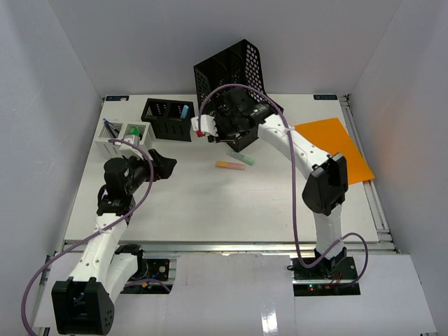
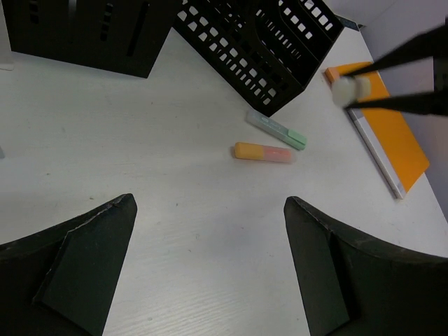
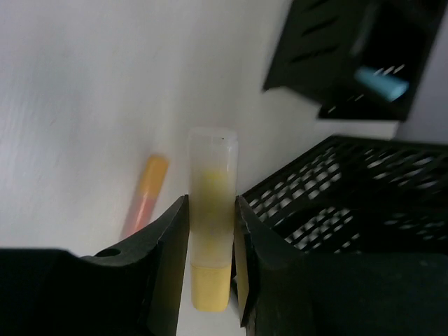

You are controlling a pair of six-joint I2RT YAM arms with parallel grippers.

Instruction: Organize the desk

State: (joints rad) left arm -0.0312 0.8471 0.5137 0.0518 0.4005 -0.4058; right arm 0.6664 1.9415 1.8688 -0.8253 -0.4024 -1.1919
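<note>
The white desk (image 1: 210,203) holds an orange highlighter (image 1: 229,165) and a pale green one (image 1: 243,160) side by side near its middle; both also show in the left wrist view, the orange one (image 2: 262,152) and the green one (image 2: 276,131). My right gripper (image 3: 211,204) is shut on a yellow highlighter (image 3: 210,175) with a clear cap, held above the desk beside the black mesh file holder (image 3: 350,189). In the top view that gripper (image 1: 208,133) hovers front-left of the holder (image 1: 231,66). My left gripper (image 2: 210,203) is open and empty, high over bare desk at the left (image 1: 164,166).
A black pen organizer (image 1: 168,112) with a blue item stands at the back left, with white small bins (image 1: 122,133) beside it. An orange notebook (image 1: 336,150) lies at the right edge. White walls enclose the desk.
</note>
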